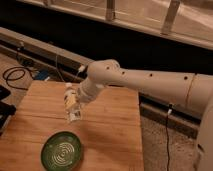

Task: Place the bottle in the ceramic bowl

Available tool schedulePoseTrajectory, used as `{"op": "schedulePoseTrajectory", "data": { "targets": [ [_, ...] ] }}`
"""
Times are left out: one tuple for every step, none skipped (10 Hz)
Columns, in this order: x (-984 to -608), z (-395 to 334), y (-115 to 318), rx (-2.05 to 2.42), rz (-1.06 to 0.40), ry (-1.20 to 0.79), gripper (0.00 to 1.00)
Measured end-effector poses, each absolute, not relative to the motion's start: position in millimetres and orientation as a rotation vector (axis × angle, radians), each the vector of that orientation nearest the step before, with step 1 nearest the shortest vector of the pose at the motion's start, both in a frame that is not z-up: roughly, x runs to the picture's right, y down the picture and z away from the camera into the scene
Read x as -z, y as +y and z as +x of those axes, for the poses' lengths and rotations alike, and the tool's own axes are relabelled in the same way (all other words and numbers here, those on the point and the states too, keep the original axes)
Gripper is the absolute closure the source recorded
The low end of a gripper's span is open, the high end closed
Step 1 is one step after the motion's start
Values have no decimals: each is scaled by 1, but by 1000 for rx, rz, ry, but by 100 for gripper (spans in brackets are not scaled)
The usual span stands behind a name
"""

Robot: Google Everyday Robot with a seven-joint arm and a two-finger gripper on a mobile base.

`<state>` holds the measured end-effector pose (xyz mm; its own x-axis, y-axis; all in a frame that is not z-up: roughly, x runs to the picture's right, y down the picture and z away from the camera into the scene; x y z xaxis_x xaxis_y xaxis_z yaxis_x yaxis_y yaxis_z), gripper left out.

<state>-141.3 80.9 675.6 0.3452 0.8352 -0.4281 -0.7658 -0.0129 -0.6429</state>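
Note:
The bottle (72, 104) is small and whitish with a pale cap on top and dark marks low on its label. It stands roughly upright over the middle left of the wooden table (115, 135). My gripper (76, 101) is at the end of the white arm that reaches in from the right, and it is shut on the bottle. The ceramic bowl (61, 150) is dark green with pale rings inside. It sits on the table near the front edge, below and slightly left of the bottle, and nothing is in it.
A dark coiled cable (15, 76) lies on the floor to the left. A black object (4, 111) sits at the table's left edge. A dark ledge (45, 47) runs behind the table. The table's right edge (140, 140) drops to the floor.

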Motion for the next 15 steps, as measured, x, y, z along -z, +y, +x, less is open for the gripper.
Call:
{"op": "schedulePoseTrajectory", "data": {
  "targets": [
    [-676,-141,81,-1271,-947,-90,100],
    [-676,-141,81,-1271,-948,-90,100],
    [-676,-141,81,-1271,-948,-90,100],
    [-676,-141,81,-1271,-947,-90,100],
    [-676,-142,83,-1267,-950,-86,100],
    [-676,-142,90,-1264,-959,-81,100],
    [-676,-143,103,-1267,-972,-80,100],
    [-677,-144,123,-1279,-993,-74,100],
    [-679,-150,155,-1288,-1024,-58,100],
    [-680,-157,179,-1288,-1046,-42,100],
    [-680,-167,205,-1277,-1069,-9,100],
    [-680,-175,220,-1261,-1082,24,100],
    [-683,-181,231,-1242,-1094,66,100],
    [-688,-185,240,-1224,-1107,102,100],
    [-692,-191,249,-1201,-1133,137,100]
  ]
}}
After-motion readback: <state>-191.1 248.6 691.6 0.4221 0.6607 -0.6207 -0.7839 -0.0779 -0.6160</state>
